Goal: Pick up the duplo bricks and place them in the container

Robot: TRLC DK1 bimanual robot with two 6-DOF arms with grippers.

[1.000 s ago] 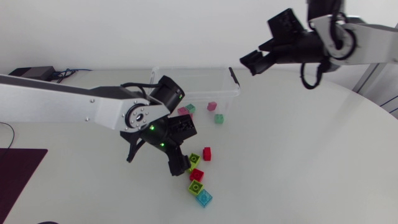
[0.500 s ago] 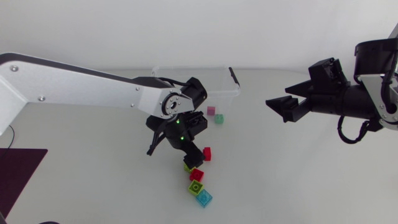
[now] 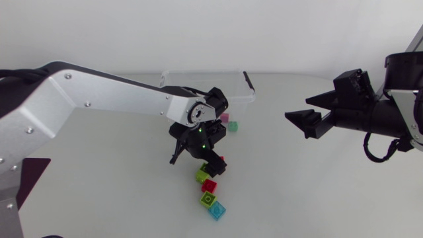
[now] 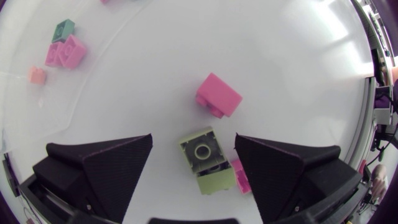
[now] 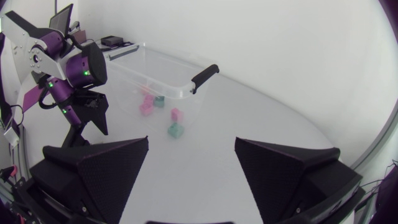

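Observation:
Several duplo bricks lie in a loose cluster on the white table: a lime one (image 3: 203,175), a red one (image 3: 209,186), another lime one (image 3: 208,198) and a cyan one (image 3: 216,210). My left gripper (image 3: 208,162) hangs open just above the cluster. In the left wrist view the lime brick (image 4: 204,158) sits between its spread fingers (image 4: 106,165) without touching them, and a red brick (image 4: 219,94) lies ahead. The clear container (image 3: 211,89) stands behind. My right gripper (image 3: 307,122) hovers open and empty at the right, well away from the bricks.
Inside the container lie a pink brick (image 3: 225,118) and a teal brick (image 3: 232,125), with more seen from the right wrist (image 5: 146,109). A black handle (image 3: 248,80) sits on the container's right end. Bare table (image 3: 297,192) lies between the cluster and my right arm.
My left gripper has moved right and back, from beside the cluster to over the lime brick. My right arm has swung down from above the container's far corner to the right side.

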